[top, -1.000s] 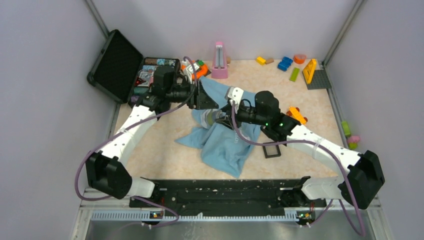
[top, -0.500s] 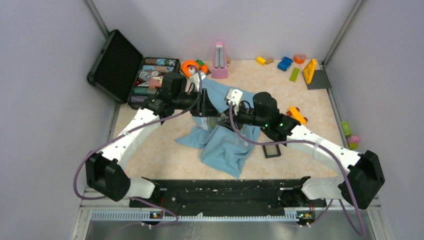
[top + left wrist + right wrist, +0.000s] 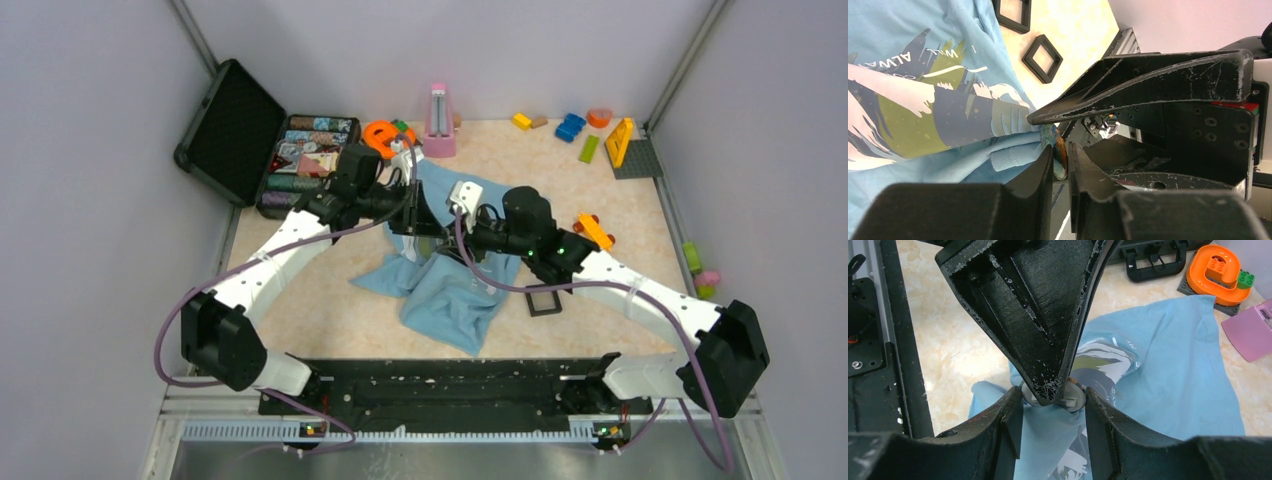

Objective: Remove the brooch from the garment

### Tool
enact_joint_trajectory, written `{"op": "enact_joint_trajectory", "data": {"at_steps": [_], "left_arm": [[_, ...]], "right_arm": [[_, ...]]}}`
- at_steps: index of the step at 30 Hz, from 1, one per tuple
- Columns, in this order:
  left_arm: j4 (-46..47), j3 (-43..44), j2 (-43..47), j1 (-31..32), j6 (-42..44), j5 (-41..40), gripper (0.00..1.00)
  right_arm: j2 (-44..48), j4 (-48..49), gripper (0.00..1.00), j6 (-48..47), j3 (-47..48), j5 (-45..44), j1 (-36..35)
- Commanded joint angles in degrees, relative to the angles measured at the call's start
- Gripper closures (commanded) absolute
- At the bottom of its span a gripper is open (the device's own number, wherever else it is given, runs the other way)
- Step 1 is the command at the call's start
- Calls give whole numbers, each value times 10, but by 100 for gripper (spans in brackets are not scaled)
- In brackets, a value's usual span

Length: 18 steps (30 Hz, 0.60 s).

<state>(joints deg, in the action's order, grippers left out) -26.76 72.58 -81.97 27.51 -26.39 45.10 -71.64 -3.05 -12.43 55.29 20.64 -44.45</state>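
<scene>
The left jaws are clamped on the rim of the brooch (image 3: pixel 1058 147), which shows edge-on between them. The right jaws meet them tip to tip and hold the brooch itself across its width, with the brooch filling their gap. The lifted part of the shirt sits over the middle of the table (image 3: pixel 320 300), nearer the far edge, and the rest of the shirt trails toward the near edge. The step in hand looks like the pull-off. It is best done slowly, drawing the brooch straight away from the cloth. If the cloth tents and follows, the clasp probably has not released.
</scene>
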Motion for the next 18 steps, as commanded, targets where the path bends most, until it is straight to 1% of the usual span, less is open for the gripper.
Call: {"op": "enact_joint_trajectory", "data": {"at_steps": [1, 2, 3, 6, 7, 9, 11, 13, 14, 15, 18], "left_arm": [[3, 19, -1, 2, 6, 1, 87], [6, 16, -1, 2, 6, 7, 98], [8, 12, 1, 2, 7, 13, 100], [33, -22, 19, 1, 15, 18, 100], [42, -37, 29, 1, 21, 9, 100], [79, -72, 48, -2, 18, 0, 100], [142, -121, 67, -8, -1, 11, 100], [188, -147, 84, -10, -13, -6, 100], [198, -158, 92, -10, -14, -21, 100], [215, -170, 103, -10, -13, -31, 100], [260, -203, 141, -10, -16, -51, 100]], "right_arm": [[7, 18, 79, -6, 26, 0, -9], [7, 17, 70, -4, 26, -2, -9], [7, 19, 55, 0, 25, -5, -9], [15, 48, 31, 50, 12, -20, -8], [19, 55, 28, 66, 4, -23, -6], [35, 73, 25, 104, -15, -3, 6], [55, 114, 22, 170, -45, 32, 34], [71, 159, 18, 264, -76, 56, 70], [74, 175, 18, 330, -83, 61, 86], [74, 180, 18, 369, -83, 65, 95], [64, 203, 21, 426, -87, 92, 99]]}}
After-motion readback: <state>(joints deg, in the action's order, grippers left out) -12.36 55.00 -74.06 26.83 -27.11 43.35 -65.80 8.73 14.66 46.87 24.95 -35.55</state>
